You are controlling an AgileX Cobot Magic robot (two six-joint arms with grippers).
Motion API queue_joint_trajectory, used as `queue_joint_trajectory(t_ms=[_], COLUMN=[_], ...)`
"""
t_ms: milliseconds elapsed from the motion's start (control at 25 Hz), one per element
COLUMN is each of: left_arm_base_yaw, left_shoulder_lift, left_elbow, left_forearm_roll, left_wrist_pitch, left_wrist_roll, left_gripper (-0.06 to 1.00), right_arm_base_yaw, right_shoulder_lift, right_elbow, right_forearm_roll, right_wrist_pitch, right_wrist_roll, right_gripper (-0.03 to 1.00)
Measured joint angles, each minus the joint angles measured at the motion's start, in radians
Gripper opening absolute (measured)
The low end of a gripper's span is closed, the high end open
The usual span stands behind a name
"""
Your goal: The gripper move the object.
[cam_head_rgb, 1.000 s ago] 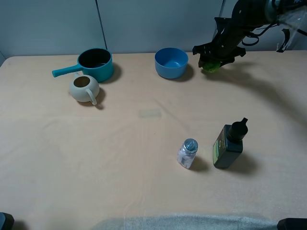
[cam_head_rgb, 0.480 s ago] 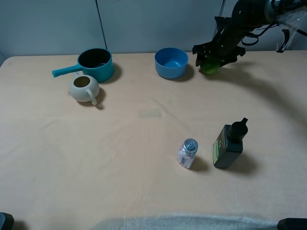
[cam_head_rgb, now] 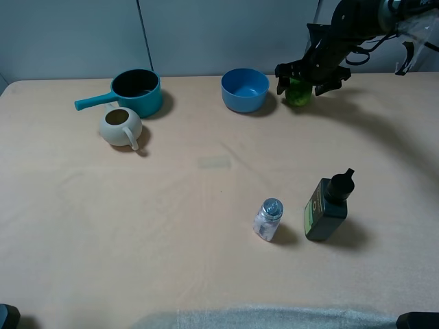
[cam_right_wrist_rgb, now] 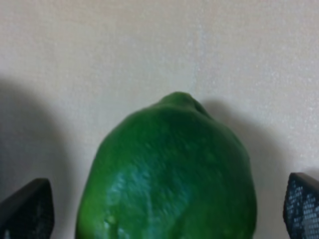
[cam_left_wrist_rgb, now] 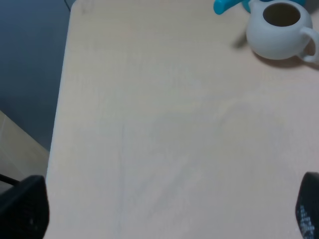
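The green fruit sits on the desk at its far right side. It is just beside the blue bowl, to the bowl's right and clear of its wall. The right gripper hangs directly over the fruit with its 2 fingers spread wide on either side. The right wrist view shows a strip of shadowed desk between each fingertip and the fruit's skin — the fingers are released and grasp nothing. The fruit is glossy and dark green, with its small pointed end turned away from that camera.

In the left wrist view the left gripper shows as 2 dark fingertips at opposite edges, wide apart with only desk between them — released as well. Ahead of it stands the cream jug, open mouth up. The teal saucepan is right behind the jug; I cannot tell whether they touch.

Near the front right, well apart from the fruit, a dark green bottle with a black cap stands upright. A small clear shaker stands just beside it on its left.
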Motion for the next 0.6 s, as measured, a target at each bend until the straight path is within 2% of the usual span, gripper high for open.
queue_joint_trajectory(t_ms=[600], left_arm_base_yaw=[0.000], left_shoulder_lift=[0.000], left_elbow=[0.000], left_forearm_roll=[0.000], left_wrist_pitch=[0.000], left_wrist_roll=[0.000], left_gripper=[0.99], right_arm_base_yaw=[0.000], right_shoulder_lift=[-0.072], right_elbow=[0.000], right_forearm_roll=[0.028], right_wrist_pitch=[0.075], right_wrist_roll=[0.000], right_gripper=[0.69])
